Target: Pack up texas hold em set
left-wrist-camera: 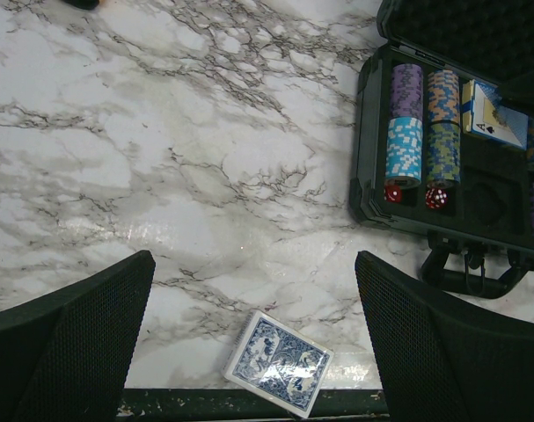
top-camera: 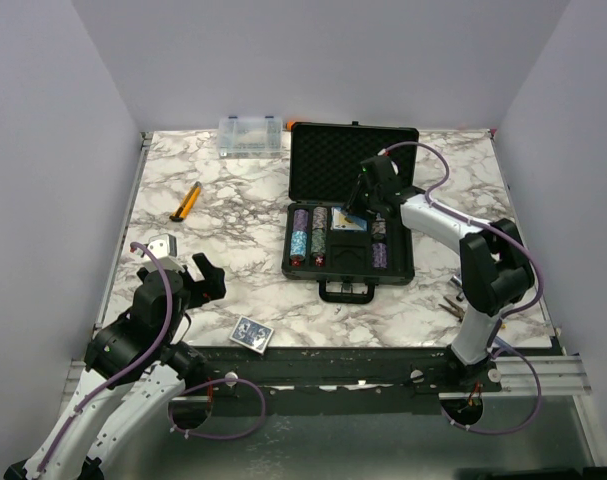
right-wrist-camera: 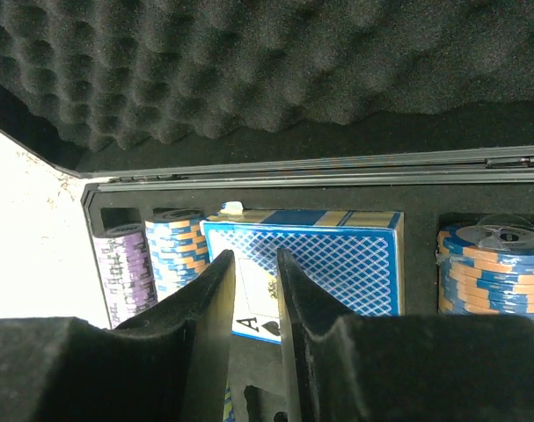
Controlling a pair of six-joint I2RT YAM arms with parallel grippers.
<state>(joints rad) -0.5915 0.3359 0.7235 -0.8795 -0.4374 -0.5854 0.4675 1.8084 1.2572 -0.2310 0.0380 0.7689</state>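
The white, grey-veined marble table (top-camera: 233, 200) carries the open black case (top-camera: 333, 160) right of centre. At the far edge, left of the case lid, stands a clear plastic box (top-camera: 250, 136). An orange-handled tool (top-camera: 187, 202) lies on the left side. A blue-white card deck (top-camera: 251, 334) rests at the near edge, and pliers (top-camera: 451, 303) lie near right.

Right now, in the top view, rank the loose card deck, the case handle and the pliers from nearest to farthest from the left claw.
Measured from the left claw:
1. Loose card deck, just to its right, at the near edge.
2. Case handle, further right, about the middle.
3. Pliers, on the far right side.
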